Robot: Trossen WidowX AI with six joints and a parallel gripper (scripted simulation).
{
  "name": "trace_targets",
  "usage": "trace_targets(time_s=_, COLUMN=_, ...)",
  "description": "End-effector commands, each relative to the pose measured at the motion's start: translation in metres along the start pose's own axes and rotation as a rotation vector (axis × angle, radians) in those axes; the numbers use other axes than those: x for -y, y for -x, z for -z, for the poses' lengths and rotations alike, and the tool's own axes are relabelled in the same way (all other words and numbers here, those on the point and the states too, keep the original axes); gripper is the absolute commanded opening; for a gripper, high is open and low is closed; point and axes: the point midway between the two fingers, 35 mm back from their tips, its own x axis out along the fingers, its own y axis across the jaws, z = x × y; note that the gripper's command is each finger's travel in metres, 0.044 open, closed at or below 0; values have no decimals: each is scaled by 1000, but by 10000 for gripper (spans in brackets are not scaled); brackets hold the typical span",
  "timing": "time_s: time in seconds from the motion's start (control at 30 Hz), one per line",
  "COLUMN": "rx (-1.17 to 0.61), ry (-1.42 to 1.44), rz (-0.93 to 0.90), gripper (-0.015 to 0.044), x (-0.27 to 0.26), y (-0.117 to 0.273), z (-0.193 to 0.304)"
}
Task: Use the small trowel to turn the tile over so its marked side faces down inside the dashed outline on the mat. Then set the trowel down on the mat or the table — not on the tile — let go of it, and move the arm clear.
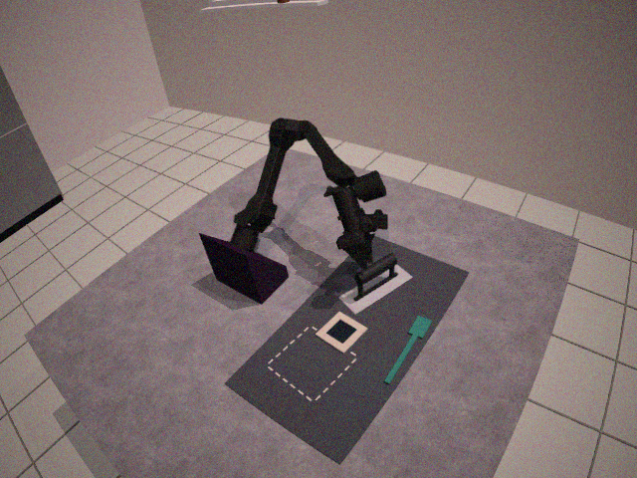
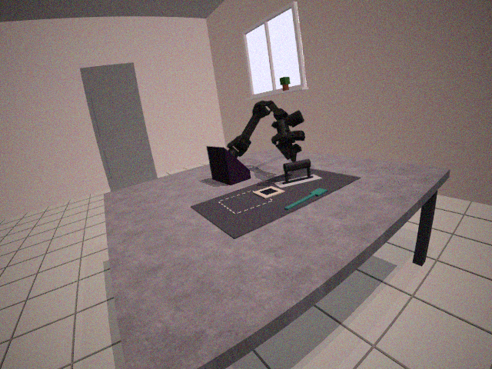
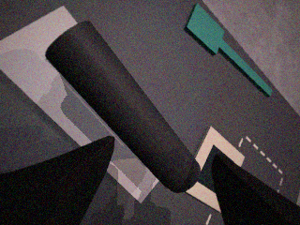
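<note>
The trowel, a white blade with a raised black bar handle [image 1: 377, 267] [image 2: 297, 164] [image 3: 122, 103], lies on the dark mat [image 1: 331, 434] [image 2: 234, 229] [image 3: 155, 42]. My gripper [image 1: 368, 261] [image 2: 294, 159] [image 3: 163, 152] is open and empty, just above the handle. In the wrist view the handle runs diagonally between and beyond the fingertips. The cream tile [image 1: 341, 332] [image 2: 268, 192] [image 3: 217, 138] lies flat, its dark square facing up, at one corner of the dashed outline [image 1: 314, 399] [image 2: 237, 212] [image 3: 247, 138]. In the wrist view a finger hides part of the tile.
A teal spatula [image 1: 403, 355] [image 2: 301, 201] [image 3: 244, 69] lies near the mat's long edge, beyond the trowel and tile. A dark wedge-shaped block [image 1: 241, 270] [image 2: 228, 168] stands on the table beside the arm's base, off the mat.
</note>
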Motion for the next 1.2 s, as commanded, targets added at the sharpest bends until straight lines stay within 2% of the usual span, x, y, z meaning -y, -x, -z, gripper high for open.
trace_targets(time_s=0.0, rx=38, ry=148, rz=26, gripper=300, x=-2, y=0, z=4)
trace_targets(time_s=0.63, rx=185, ry=729, rz=163, gripper=300, x=-14, y=4, z=17)
trace_targets(time_s=1.17, rx=189, ry=750, rz=168, gripper=300, x=-14, y=-7, z=14)
